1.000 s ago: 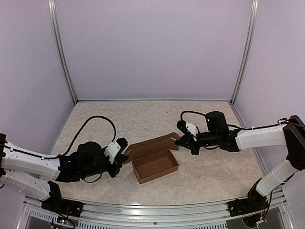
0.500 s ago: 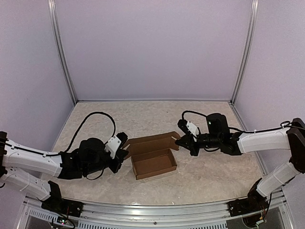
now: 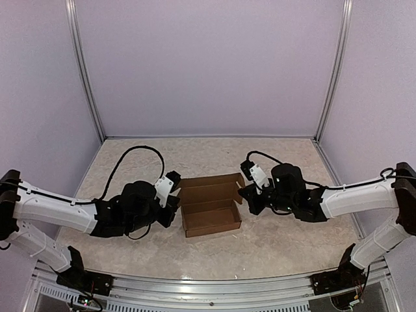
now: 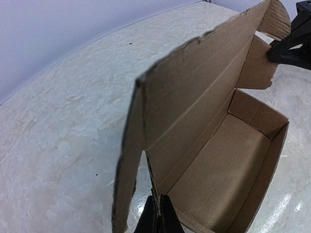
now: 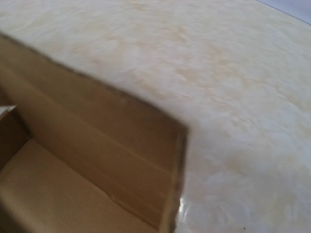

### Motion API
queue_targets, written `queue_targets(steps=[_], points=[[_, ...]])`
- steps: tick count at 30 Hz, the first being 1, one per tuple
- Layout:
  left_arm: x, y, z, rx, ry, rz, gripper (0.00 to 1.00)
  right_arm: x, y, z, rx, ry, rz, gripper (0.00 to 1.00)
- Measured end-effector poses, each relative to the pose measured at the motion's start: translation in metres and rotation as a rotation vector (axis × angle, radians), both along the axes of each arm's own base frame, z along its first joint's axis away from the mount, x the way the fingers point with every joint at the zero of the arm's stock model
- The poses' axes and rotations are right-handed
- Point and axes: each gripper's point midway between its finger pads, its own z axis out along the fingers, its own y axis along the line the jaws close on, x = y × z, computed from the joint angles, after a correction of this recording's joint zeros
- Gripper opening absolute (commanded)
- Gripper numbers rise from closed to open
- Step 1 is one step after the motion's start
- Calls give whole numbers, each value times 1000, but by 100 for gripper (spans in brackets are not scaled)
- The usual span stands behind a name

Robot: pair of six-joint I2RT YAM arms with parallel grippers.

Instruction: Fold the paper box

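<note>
Open box [image 3: 209, 218] at mid-table, with a gripper closed at each end.
Its base lies flat on the table [image 3: 279, 244] and its lid [image 3: 209, 190] stands up along the far edge. The left gripper [image 3: 174, 203] is clamped on a thin cardboard edge at the box's left end. The right gripper [image 3: 245, 194] is closed at the lid's right ear flap; I cannot tell whether it grips it. The box sits well apart from the back wall [image 3: 208, 78] and the near rail [image 3: 208, 285].
</note>
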Motion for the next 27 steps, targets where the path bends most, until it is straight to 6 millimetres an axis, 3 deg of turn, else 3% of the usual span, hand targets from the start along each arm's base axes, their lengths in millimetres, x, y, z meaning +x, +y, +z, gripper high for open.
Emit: queue_targets(steps=[19,27], points=[[22,-13,4,-2,23,154,3,5,11,-7,43,23,-342,0],[19,-17,-14,22,41,198,5,-7,16,-10,10,-28,-399,0]])
